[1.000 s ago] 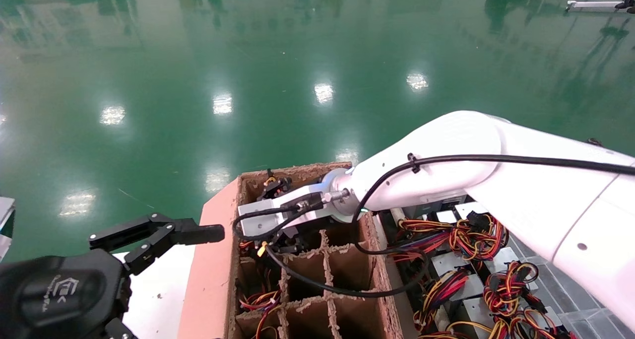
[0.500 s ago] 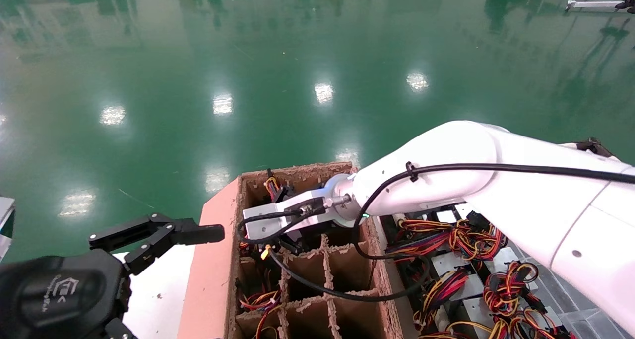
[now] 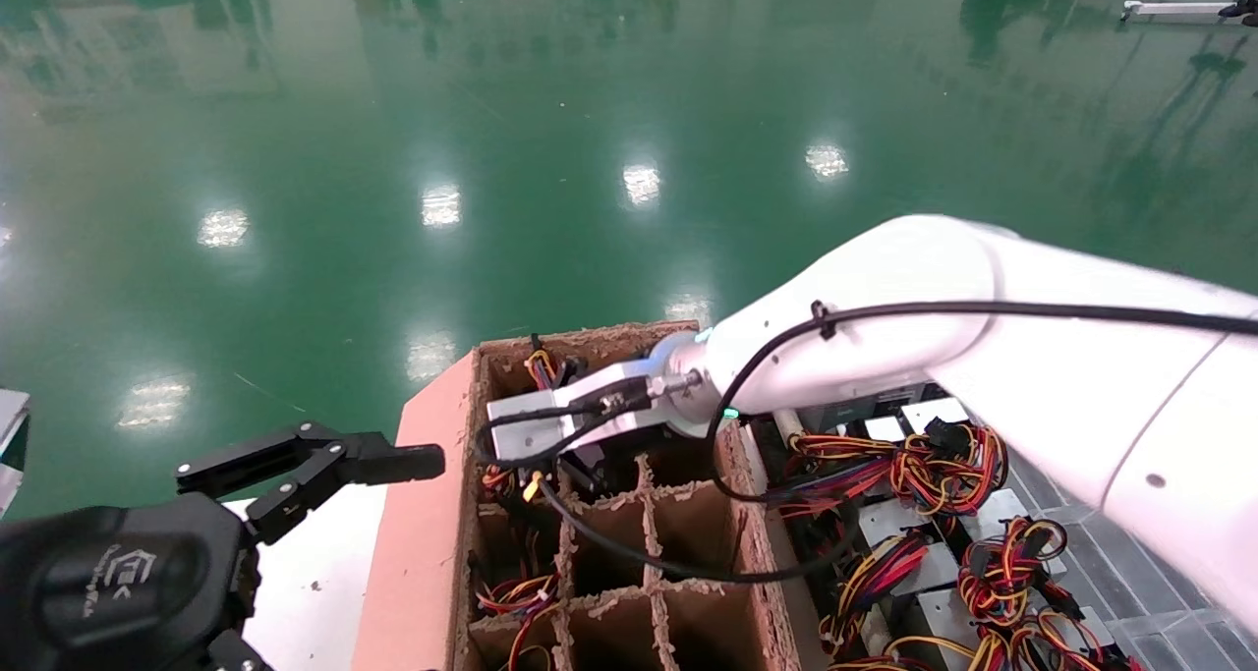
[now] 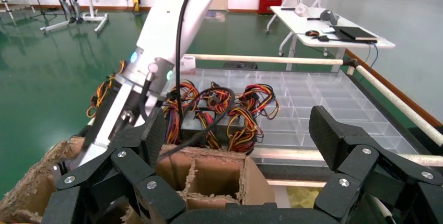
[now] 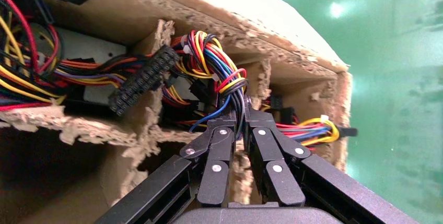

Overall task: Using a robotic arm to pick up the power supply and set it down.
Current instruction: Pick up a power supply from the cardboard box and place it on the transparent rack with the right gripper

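power supply wire bundle (image 5: 219,70), a loop of red, yellow, blue and black wires, stands up out of a cell in the second row from the far end of the cardboard divider box (image 3: 432,514), and the right gripper (image 5: 244,117) has its black fingers (image 5: 222,140) pinched narrow on the strands just below the loop. the metal body of that power supply sits down inside the cell and shows only as a pale grey face behind the wires in the right wrist view. in the head view the right arm (image 3: 885,307), glossy white with a black cable (image 3: 629,553) looping off it, reaches across the box's right wall, and its silver wrist block (image 3: 565,416) hangs over the far cells of the box, hiding the fingers from above.

other wire bundles (image 3: 511,592) lie in the cells along the box's left wall, and a black multi-pin connector (image 5: 141,80) rests on a torn divider edge beside the gripped loop. just right of the box, more power supplies with wire loops (image 3: 943,465) lie in a clear compartment tray (image 4: 334,104).

left gripper (image 3: 324,465) hangs to the left of the box, beside its pink outer flap, with its fingers (image 4: 339,140) spread wide and holding nothing. green floor (image 3: 393,111) lies beyond the box.
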Controlling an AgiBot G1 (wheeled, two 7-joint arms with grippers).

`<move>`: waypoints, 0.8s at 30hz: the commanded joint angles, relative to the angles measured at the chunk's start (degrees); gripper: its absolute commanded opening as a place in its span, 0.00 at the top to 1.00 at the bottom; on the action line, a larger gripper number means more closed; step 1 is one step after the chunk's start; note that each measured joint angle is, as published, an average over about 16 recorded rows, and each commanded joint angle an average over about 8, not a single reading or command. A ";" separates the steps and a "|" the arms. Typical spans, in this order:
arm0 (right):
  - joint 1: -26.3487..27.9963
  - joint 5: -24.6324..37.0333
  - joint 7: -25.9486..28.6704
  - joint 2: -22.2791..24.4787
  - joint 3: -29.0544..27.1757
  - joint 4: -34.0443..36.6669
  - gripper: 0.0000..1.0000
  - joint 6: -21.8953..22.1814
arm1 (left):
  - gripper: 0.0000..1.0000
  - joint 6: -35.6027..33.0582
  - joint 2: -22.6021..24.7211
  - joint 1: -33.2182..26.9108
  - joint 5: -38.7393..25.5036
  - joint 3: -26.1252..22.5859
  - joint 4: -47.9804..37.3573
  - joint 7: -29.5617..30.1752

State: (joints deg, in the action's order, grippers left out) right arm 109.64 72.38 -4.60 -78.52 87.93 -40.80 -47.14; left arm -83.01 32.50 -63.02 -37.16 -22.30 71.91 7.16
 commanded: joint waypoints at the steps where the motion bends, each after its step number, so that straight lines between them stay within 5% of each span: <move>1: 0.58 -0.15 0.04 0.03 -0.01 0.12 1.00 -0.23 | 0.00 0.00 0.00 0.00 0.00 0.00 0.00 0.00; 12: 9.07 -3.00 1.02 0.49 -1.72 3.35 1.00 -5.28 | 0.00 0.00 0.00 0.00 0.00 0.00 0.00 0.00; 24: 23.48 -5.99 -0.33 1.30 -4.15 10.56 1.00 -15.45 | 0.00 0.00 0.00 0.00 0.00 -0.01 0.00 0.00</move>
State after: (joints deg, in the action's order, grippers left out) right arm 132.70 66.59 -5.26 -77.26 83.89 -30.21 -62.16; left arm -83.01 32.50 -63.02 -37.16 -22.31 71.91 7.16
